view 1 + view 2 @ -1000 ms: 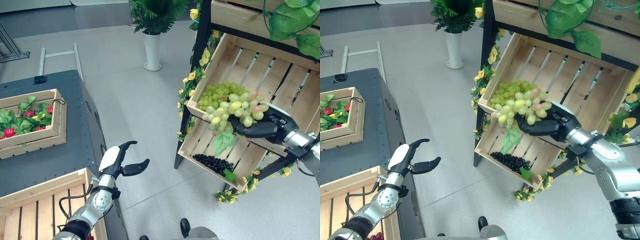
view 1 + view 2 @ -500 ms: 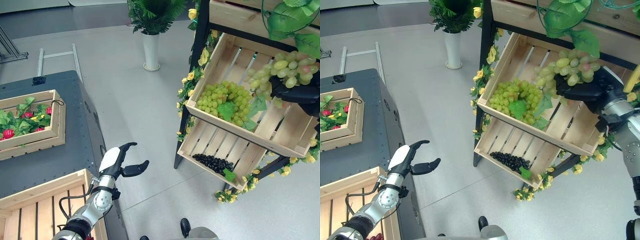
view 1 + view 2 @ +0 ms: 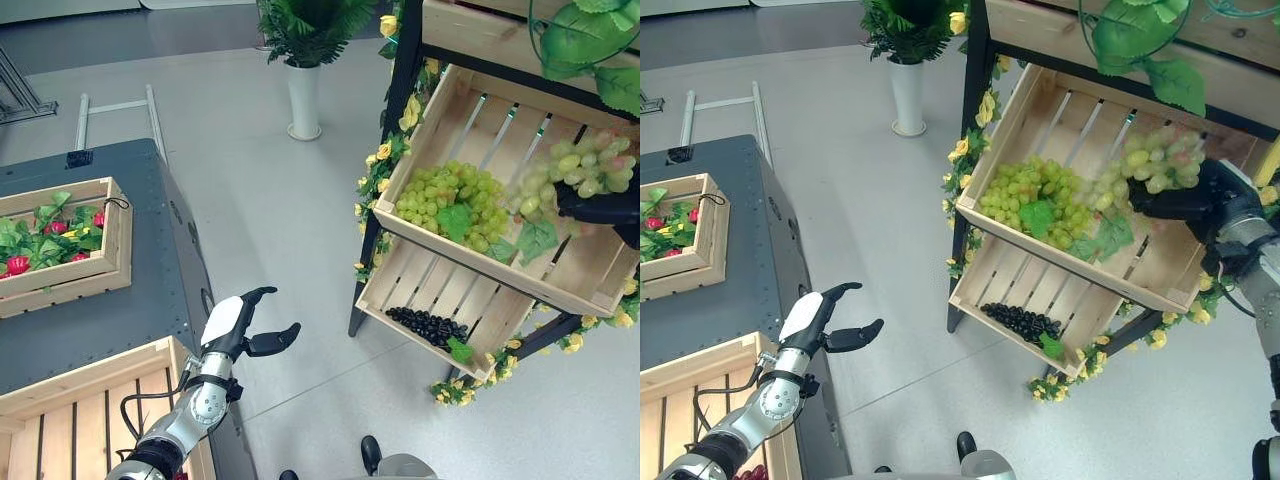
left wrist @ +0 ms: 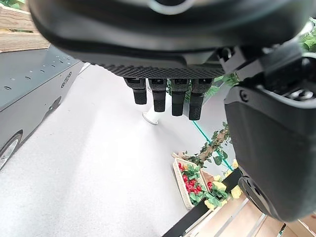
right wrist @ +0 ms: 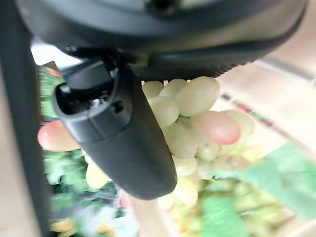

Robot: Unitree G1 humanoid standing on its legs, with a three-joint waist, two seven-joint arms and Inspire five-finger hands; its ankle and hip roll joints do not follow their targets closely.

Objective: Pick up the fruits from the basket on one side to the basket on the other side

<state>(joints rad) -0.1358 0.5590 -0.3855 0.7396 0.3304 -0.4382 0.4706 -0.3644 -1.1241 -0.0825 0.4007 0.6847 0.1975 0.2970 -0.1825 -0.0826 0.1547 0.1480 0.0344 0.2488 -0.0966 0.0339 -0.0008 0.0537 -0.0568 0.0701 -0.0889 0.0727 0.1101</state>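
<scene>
Your right hand (image 3: 1200,200) is closed around a bunch of pale green grapes (image 3: 1155,165) with a few pinkish ones in it — the fruit sits on top of the dark fingers, and a green leaf (image 3: 1110,235) hangs down from the bunch on the side away from the wrist. In the right wrist view the thumb (image 5: 118,140) lies across the front of the grapes, pressed against them. You are holding the bunch over the upper crate (image 3: 1040,100) of the slanted wooden stand, toward its right half and clear of the slats.

A second bunch of green grapes (image 3: 1030,200) lies in that same upper crate, low against its front wall and just beside the hanging leaf of the held bunch. The lower crate (image 3: 985,285) holds a cluster of dark grapes (image 3: 1020,322).

Your left hand (image 3: 232,322) hangs over the floor just off the corner of the grey cart (image 3: 100,310), fingers relaxed and spread, thumb out — nothing in it. On the cart, well apart from the stand, you have a slatted crate (image 3: 60,420) with some red grapes in it nearest you and, farther back, a smaller crate of red fruit and leaves (image 3: 60,245).
</scene>
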